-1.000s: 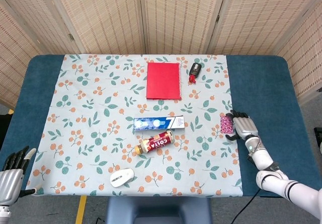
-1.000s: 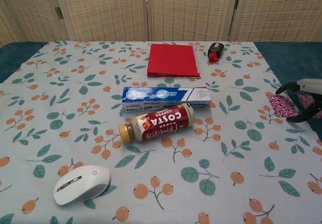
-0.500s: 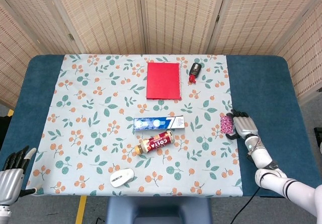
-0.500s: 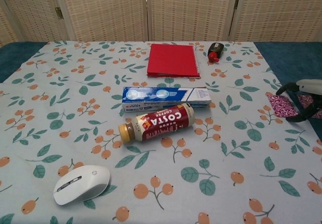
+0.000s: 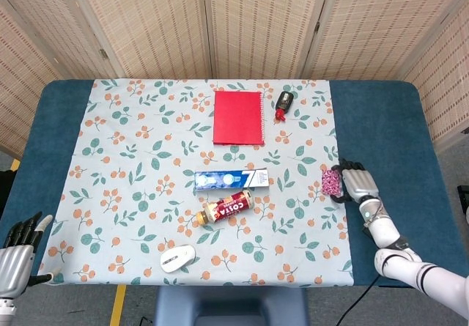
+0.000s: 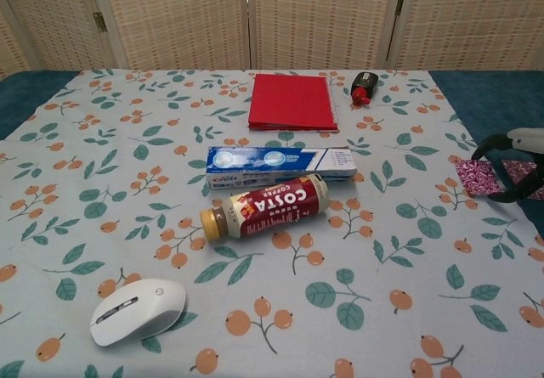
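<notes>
At the table's right edge, right robot hand (image 5: 357,183) pinching pink packet (image 5: 331,182), left robot hand (image 5: 16,256) spread.

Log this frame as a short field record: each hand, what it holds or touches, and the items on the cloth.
right hand: at the cloth's right edge, fingers curled around a pink patterned packet
left hand: off the table's near left corner, fingers apart, holding nothing
centre: toothpaste box with a coffee bottle lying just in front of it
near edge: white mouse
far side: red notebook, small black-and-red item to its right
</notes>
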